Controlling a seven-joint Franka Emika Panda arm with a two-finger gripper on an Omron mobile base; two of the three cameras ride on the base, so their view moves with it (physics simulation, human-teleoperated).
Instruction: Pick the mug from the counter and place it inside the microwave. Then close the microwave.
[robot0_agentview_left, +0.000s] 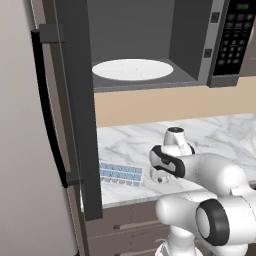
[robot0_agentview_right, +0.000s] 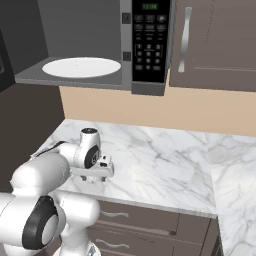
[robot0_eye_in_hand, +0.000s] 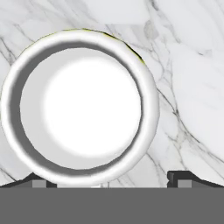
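The claw (robot0_eye_in_hand: 107, 181) points straight down at the tabletop (robot0_eye_in_hand: 192, 78), its two dark finger tips (robot0_eye_in_hand: 186, 178) rising far apart at the bottom of the hand view, nothing held between them. The left tip is partly hidden behind the mug (robot0_eye_in_hand: 78, 107), whose round white rim takes up the centre and left of that frame, seen from directly above. The mug's inside reads bright white with a grey shaded ring, and a thin greenish line shows along its upper right edge; no handle can be made out. The mug stands upright on the marble, its lower rim reaching down between the tips.

In the left base view the claw (robot0_agentview_left: 159, 175) sits low in the centre, mostly covered by the arm's white wrist, so the mug below it cannot be made out there. Just left of it lies the blue-celled ice cube tray (robot0_agentview_left: 120, 173), its left end cut off by the open microwave door (robot0_agentview_left: 75, 110). In the right base view the claw (robot0_agentview_right: 97, 172) hangs over the front left part of the tabletop (robot0_agentview_right: 160, 160). Above, the microwave (robot0_agentview_right: 125, 45) stands open with its round white plate (robot0_agentview_right: 81, 67) inside; its top is cut off by the frame.
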